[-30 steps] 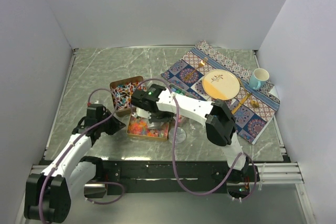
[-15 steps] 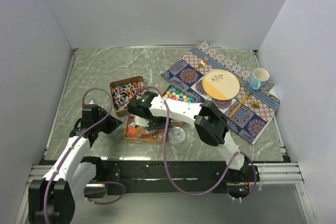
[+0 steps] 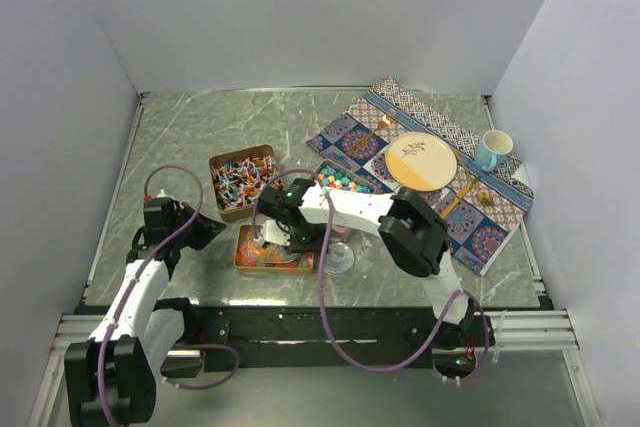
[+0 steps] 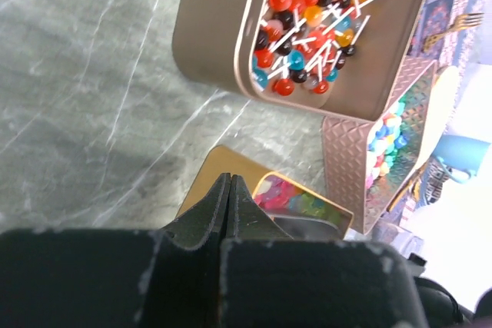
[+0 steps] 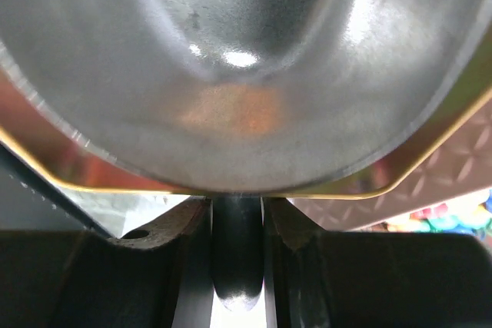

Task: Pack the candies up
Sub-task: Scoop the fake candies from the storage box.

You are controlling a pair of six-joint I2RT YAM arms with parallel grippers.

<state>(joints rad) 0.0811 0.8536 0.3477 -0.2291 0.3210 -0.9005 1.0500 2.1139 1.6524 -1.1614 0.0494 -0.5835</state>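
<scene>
Three copper tins hold the candies: unwrapped stick sweets (image 3: 240, 181) at the back left, pastel pieces (image 3: 340, 180) at the back right, and orange-pink pieces (image 3: 268, 250) in the near tin. My right gripper (image 3: 292, 231) is shut on the dark handle (image 5: 237, 251) of a metal scoop (image 5: 246, 59), whose bowl lies over the near tin's gold rim (image 5: 92, 182). My left gripper (image 3: 205, 230) is shut and empty above the table left of the near tin. Its tip (image 4: 229, 190) points at that tin (image 4: 296, 197), and the stick sweets (image 4: 315, 13) lie beyond it.
A clear round glass piece (image 3: 340, 259) sits right of the near tin. A patterned mat (image 3: 480, 237) at the right carries a plate (image 3: 422, 161), gold cutlery and a blue cup (image 3: 492, 149). White walls enclose the marble table (image 3: 190, 137).
My left gripper has drawn back to the left, away from the near tin. The right gripper with the scoop has moved down over that tin, and the tin has shifted slightly left.
</scene>
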